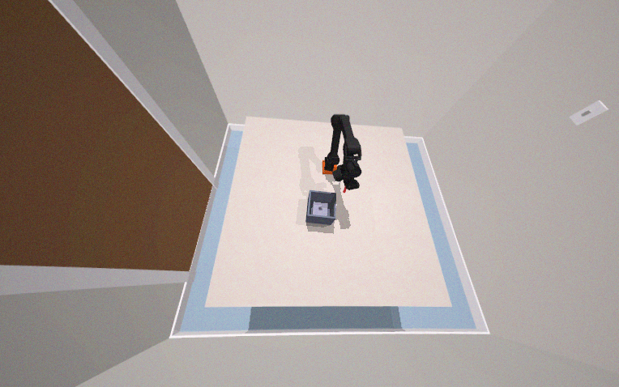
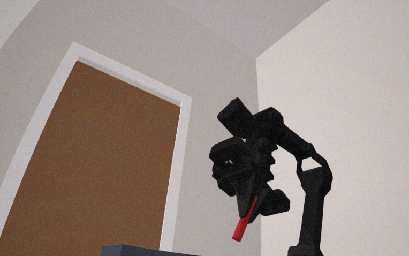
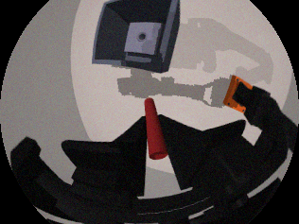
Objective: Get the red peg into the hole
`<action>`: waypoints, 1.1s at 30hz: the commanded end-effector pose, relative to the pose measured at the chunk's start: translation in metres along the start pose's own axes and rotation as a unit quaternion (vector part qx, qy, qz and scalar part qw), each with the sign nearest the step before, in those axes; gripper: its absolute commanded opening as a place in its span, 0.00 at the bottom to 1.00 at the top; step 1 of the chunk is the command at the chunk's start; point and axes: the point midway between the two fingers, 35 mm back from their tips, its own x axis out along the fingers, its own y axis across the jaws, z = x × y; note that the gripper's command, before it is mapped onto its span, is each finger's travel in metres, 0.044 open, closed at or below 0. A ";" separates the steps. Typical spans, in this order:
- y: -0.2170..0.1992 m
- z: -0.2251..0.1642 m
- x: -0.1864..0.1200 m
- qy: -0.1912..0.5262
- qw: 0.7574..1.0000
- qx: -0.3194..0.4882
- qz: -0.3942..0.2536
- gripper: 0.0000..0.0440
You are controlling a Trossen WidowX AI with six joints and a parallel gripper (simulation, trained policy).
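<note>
Exterior view: the gripper (image 1: 347, 187) (image 2: 248, 216) (image 3: 151, 119) has its fingers closed on the red peg (image 1: 344, 189) (image 2: 241, 227) (image 3: 154, 129) — tilted, its lower end jutting past the fingertips into open air. From above, the peg is outside the box (image 1: 308, 210) (image 2: 121, 250) (image 3: 173, 37), beyond its rim — bare tabletop (image 1: 274, 264) (image 3: 109, 108) shows between them in the wrist view. Inside, the plate (image 1: 315, 211) (image 3: 134, 43) shows its hole uncovered.

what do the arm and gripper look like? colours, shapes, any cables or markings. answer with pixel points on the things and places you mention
Arm (image 1: 352, 138) (image 2: 294, 140): matte black, slim straight links, chunky angular joints. Gripper (image 2: 248, 219) (image 3: 151, 119): also black, broad wedge-shaped fingers tapering to narrow tips. Base (image 1: 325, 171) (image 3: 229, 99): an orange plate with small dark holes. No cables or lettering that I can make out.
</note>
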 end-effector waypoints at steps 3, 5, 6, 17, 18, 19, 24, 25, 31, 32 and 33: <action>0.001 0.022 -0.003 -0.023 1.000 0.016 -0.011 0.00; 0.002 0.029 -0.004 -0.029 0.999 0.022 -0.016 0.00; 0.002 0.032 -0.004 -0.032 0.999 0.025 -0.018 0.00; 0.005 0.067 0.000 -0.047 0.997 0.054 -0.042 0.00; 0.005 0.070 0.000 -0.047 0.996 0.057 -0.044 0.00; 0.006 0.073 0.001 -0.047 0.996 0.059 -0.046 0.00; 0.007 0.086 0.005 -0.046 0.995 0.067 -0.056 0.00; 0.008 0.089 0.006 -0.046 0.995 0.069 -0.057 0.00; 0.010 0.104 0.013 -0.043 0.994 0.075 -0.067 0.00; 0.010 0.106 0.015 -0.043 0.994 0.076 -0.069 0.00; 0.010 0.109 0.017 -0.042 0.994 0.076 -0.071 0.00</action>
